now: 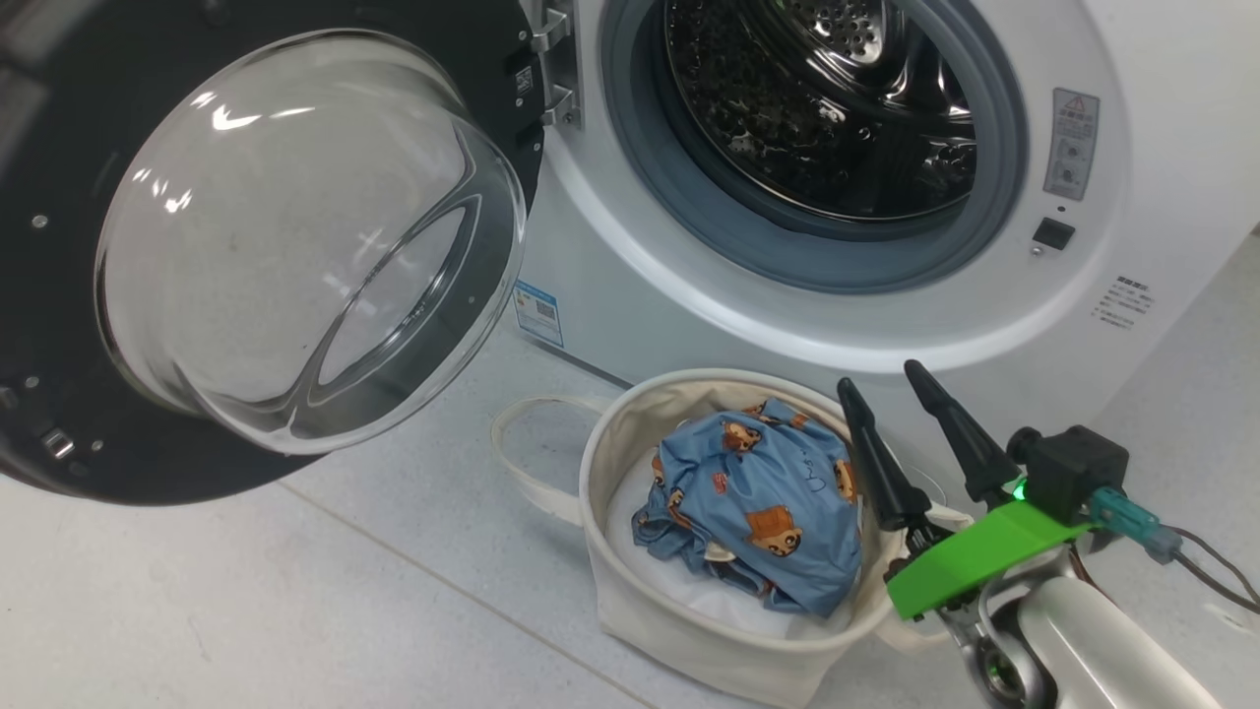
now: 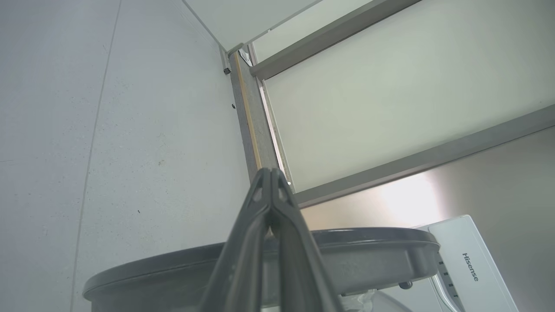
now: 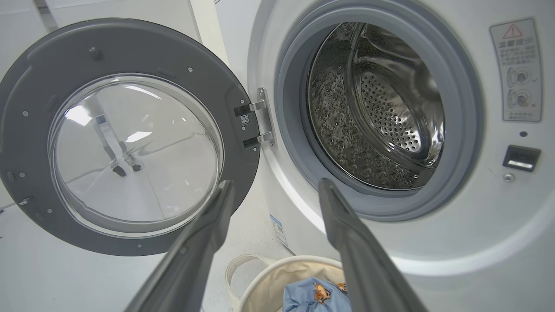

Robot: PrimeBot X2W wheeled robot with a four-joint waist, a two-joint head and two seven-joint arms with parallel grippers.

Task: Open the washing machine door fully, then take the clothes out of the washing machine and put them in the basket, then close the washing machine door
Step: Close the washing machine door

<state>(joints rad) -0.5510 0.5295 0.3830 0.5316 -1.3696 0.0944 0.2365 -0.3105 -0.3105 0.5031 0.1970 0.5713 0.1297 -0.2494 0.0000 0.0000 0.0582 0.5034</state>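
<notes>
Plainly the emptying looks done: the drum (image 1: 827,108) shows bare metal as far as I can see into it, and the clothes (image 1: 768,502) lie bundled inside the basket (image 1: 630,591), which stands on the floor just before the washing machine (image 1: 689,295), below its mouth. The washing machine door (image 1: 295,246) hangs wide open to the left. Closing it is what remains, by my reckoning.

The right gripper (image 1: 881,375) hovers just beside the basket's right rim, fingers spread and holding nothing. The left gripper (image 2: 271,171) has its fingers pressed together on nothing, pointing past the door's dark outer edge.

Several things could go wrong. A push from those narrow closed tips may slide off the glossy, curved rim, so the door swings only partway. A weak or short push may bring the door to the mouth without latching. The right gripper is near the machine's front, and if it lingers there the swinging door could strike it. Whether the door's lower edge would pass above the basket I cannot tell.

Counted: one washing machine, one door on two hinge brackets (image 3: 256,123), one basket with one looped handle (image 1: 522,443) clearly seen, one bundle of clothes (the number of garments in it cannot be told), and two grippers.
</notes>
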